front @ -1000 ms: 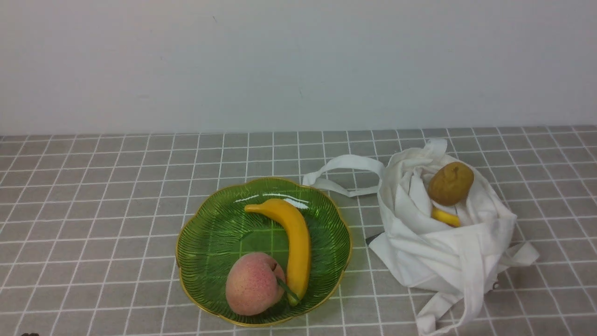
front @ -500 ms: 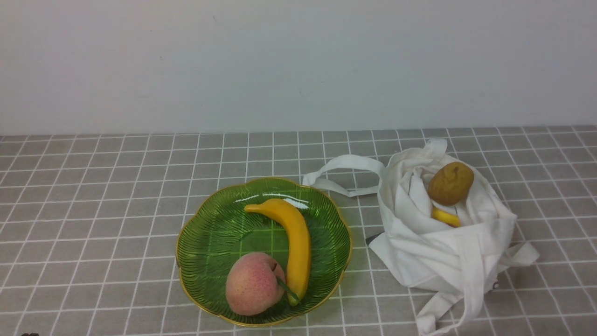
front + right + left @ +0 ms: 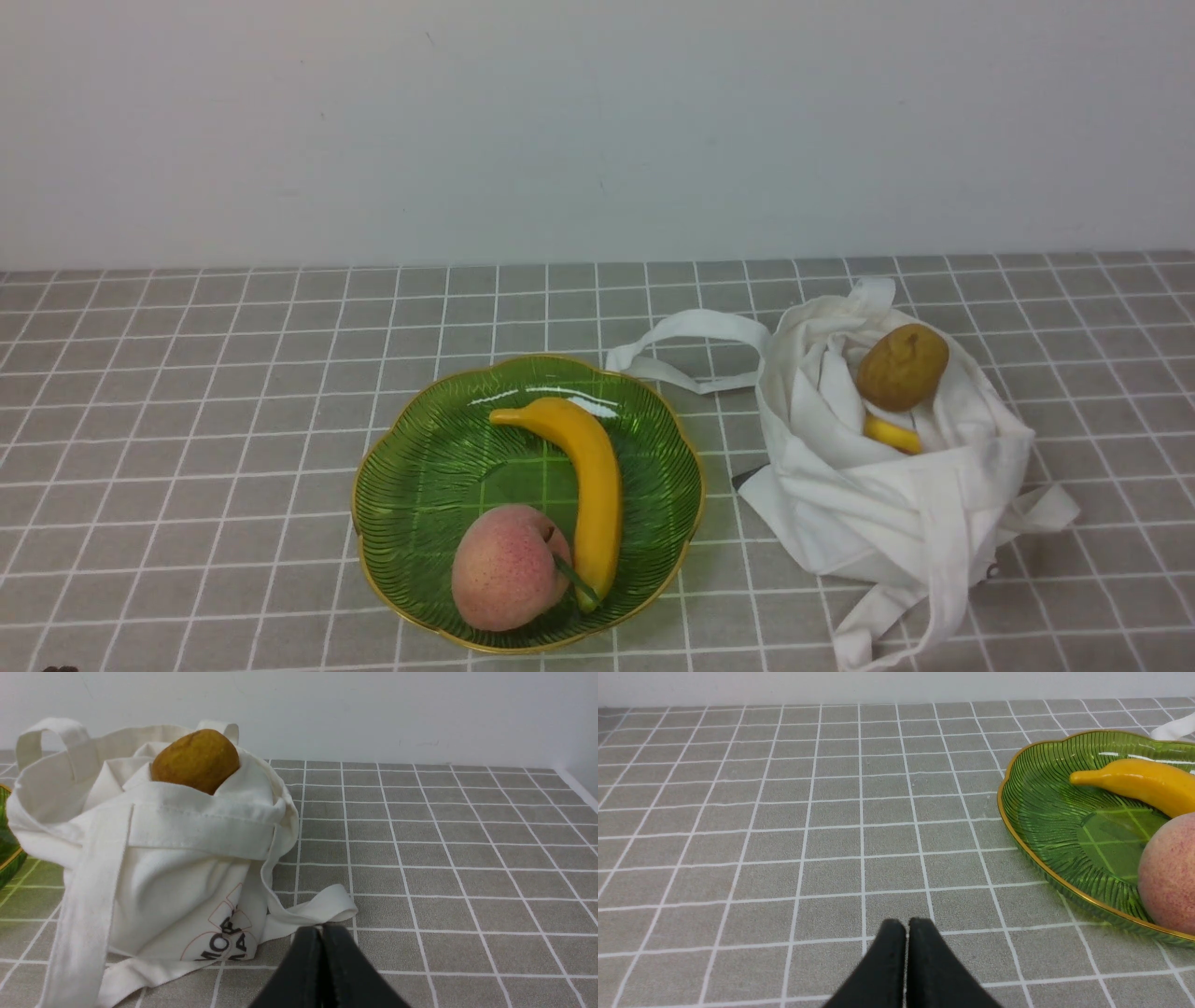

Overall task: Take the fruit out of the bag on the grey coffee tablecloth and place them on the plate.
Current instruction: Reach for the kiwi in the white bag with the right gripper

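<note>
Two fruits, a banana and a pink peach-like one, are already lying on the plate. The olive-brown fruit and the yellow-orange piece are sitting in the bag, on the grey coffee tablecloth just beside the plate. Nothing is shifting over the last second, so the unloading appears to be pausing halfway. The left fingers and right fingers are pressing together, gripping nothing. Folds are hiding the bag's depths and most of the yellow-orange piece.

Partial "MOR" print on bag
</note>
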{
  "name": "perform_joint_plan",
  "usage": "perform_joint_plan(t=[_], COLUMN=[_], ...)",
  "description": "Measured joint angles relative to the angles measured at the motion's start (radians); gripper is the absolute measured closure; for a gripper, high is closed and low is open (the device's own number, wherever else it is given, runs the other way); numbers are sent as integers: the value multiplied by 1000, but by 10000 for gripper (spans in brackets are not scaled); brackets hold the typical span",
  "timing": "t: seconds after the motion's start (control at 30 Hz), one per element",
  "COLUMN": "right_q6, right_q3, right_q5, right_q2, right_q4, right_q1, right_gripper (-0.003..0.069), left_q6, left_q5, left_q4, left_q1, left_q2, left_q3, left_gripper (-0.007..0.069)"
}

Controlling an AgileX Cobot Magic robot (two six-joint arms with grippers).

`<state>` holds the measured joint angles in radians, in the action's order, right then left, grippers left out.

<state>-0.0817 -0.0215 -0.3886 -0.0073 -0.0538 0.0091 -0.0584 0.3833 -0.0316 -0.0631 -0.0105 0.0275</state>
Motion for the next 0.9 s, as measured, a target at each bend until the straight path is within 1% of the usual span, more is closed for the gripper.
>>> perform_joint_plan(t=[0.07,0.2,0.23,0.37,0.43,0.47,0.53,0.63,0.7,0.8,0.9], right_q6=[0,27,57,149,167,168,164,152,151,139,82], right_q3=[0,-8,-8,-8,-8,-8,-8,-8,-6,52,203], right_q5=[3,83,139,284,333,346,373,426,493,479,401], right_q2=[0,0,0,0,0,0,0,0,0,0,32], right_q4=[-8,-149,-243,-546,-664,-697,-743,-776,-811,-815,-760], right_q1=[0,2,2,2,2,2,2,2,2,2,5], right_gripper=[673,673,673,673,673,673,673,673,673,673,673], left_q6=[0,0,0,0,0,0,0,0,0,0,0], left_q5=[0,0,0,0,0,0,0,0,0,0,0], left_q4=[0,0,0,0,0,0,0,0,0,0,0], left_q1=[0,0,0,0,0,0,0,0,0,0,0], left_q2=[0,0,0,0,0,0,0,0,0,0,0], left_q3=[0,0,0,0,0,0,0,0,0,0,0], left_gripper=[632,632,632,632,632,632,632,632,632,632,632])
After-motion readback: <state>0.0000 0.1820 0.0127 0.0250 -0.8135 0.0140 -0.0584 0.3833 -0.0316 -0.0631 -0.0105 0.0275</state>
